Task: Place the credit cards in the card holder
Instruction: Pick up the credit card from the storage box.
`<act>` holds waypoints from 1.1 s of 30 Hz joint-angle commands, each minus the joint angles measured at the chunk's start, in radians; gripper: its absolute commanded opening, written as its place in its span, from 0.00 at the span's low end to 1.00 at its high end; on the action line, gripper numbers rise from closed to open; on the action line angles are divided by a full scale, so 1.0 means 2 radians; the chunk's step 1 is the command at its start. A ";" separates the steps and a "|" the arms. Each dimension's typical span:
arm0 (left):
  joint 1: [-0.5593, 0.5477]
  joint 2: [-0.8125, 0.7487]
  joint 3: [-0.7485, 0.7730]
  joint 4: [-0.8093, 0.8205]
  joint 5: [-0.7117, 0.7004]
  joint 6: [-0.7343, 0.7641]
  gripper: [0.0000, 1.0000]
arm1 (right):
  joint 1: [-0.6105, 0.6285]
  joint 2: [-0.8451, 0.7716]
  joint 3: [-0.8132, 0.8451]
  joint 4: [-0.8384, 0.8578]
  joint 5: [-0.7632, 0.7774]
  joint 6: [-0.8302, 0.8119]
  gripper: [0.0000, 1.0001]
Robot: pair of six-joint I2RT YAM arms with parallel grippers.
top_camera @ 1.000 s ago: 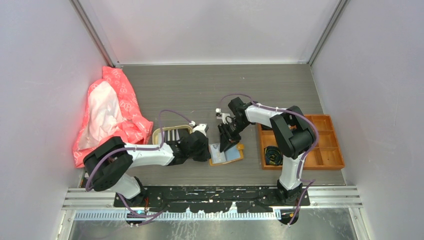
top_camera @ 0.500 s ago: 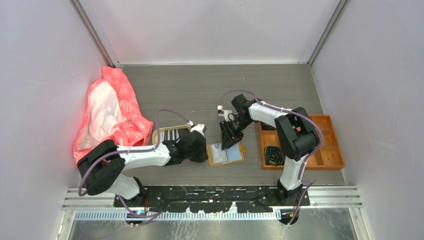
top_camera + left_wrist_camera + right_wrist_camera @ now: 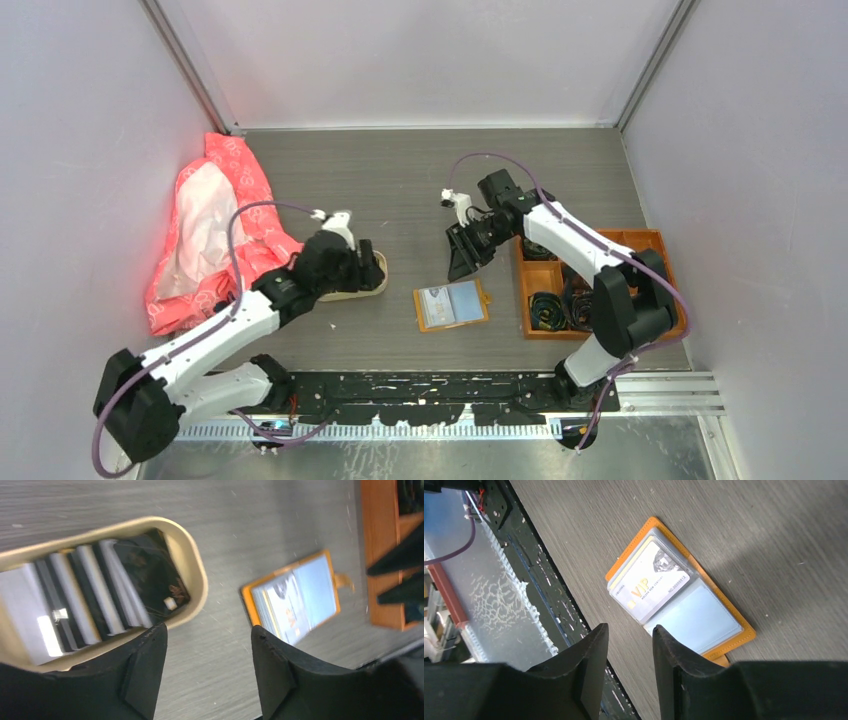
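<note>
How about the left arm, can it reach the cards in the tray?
Probably yes. The left gripper hangs open right by the tray, the cards lie uncovered, and nothing sits between.

The fingers (image 3: 142, 680) of the left gripper (image 3: 207, 640) are seen to be matt black plastic with a faintly grained surface. Beyond them, the tray (image 3: 192, 575) is shown as smooth, dull beige plastic. The credit cards (image 3: 85, 595) in it are shown as glossy plastic, with glare caught on them. Beyond the right gripper (image 3: 630, 630), the card holder (image 3: 696, 620) is seen as matt orange leather-like material with clear, shiny plastic sleeves. The table (image 3: 774, 530) is finished in matt grey wood grain.
</note>
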 commanded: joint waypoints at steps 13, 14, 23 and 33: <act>0.272 0.053 0.008 -0.027 0.163 0.078 0.77 | -0.005 -0.061 -0.011 0.108 -0.076 0.037 0.50; 0.275 0.063 0.008 -0.029 0.157 0.082 0.77 | -0.007 -0.061 -0.011 0.108 -0.081 0.036 0.49; 0.280 0.117 -0.005 0.006 0.154 0.095 0.77 | -0.014 -0.047 0.014 0.063 -0.089 0.006 0.50; 0.280 0.166 -0.012 0.052 0.193 0.082 0.72 | -0.020 -0.042 0.012 0.063 -0.100 0.006 0.50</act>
